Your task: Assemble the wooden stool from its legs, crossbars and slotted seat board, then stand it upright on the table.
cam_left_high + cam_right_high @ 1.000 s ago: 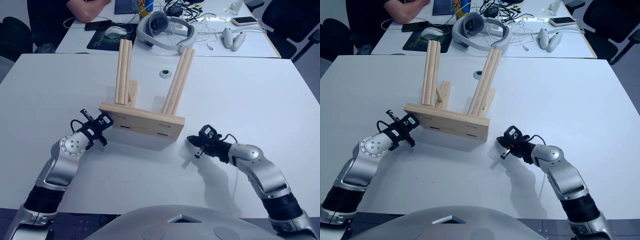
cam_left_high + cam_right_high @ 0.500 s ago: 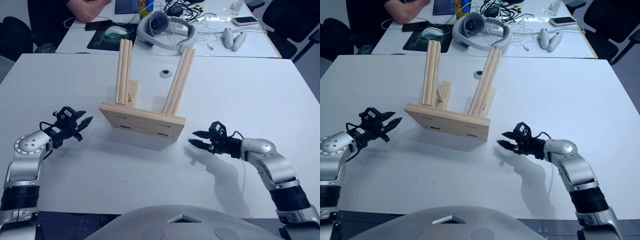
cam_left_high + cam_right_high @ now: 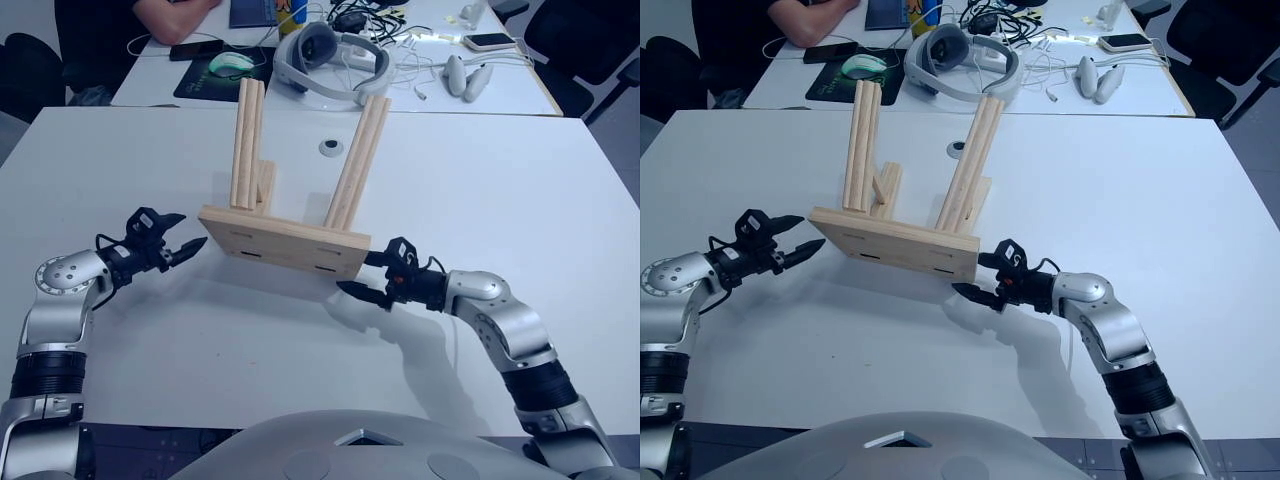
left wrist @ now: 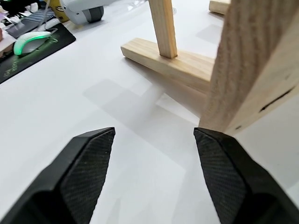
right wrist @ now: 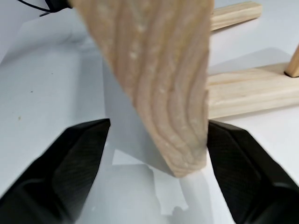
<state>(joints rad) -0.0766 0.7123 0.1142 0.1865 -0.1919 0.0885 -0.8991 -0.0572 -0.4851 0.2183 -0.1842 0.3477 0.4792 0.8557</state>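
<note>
Both arms back in from half a second ago: my left gripper (image 3: 192, 230) and right gripper (image 3: 355, 272) closed up on the seat board (image 3: 285, 245) ends, fingers spread.

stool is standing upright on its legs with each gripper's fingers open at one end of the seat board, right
No: the left eye view shows the stool lying on its side, seat board on edge on the table. The rest holds: left gripper and right gripper, fingers open, one at each end of the board.
</note>
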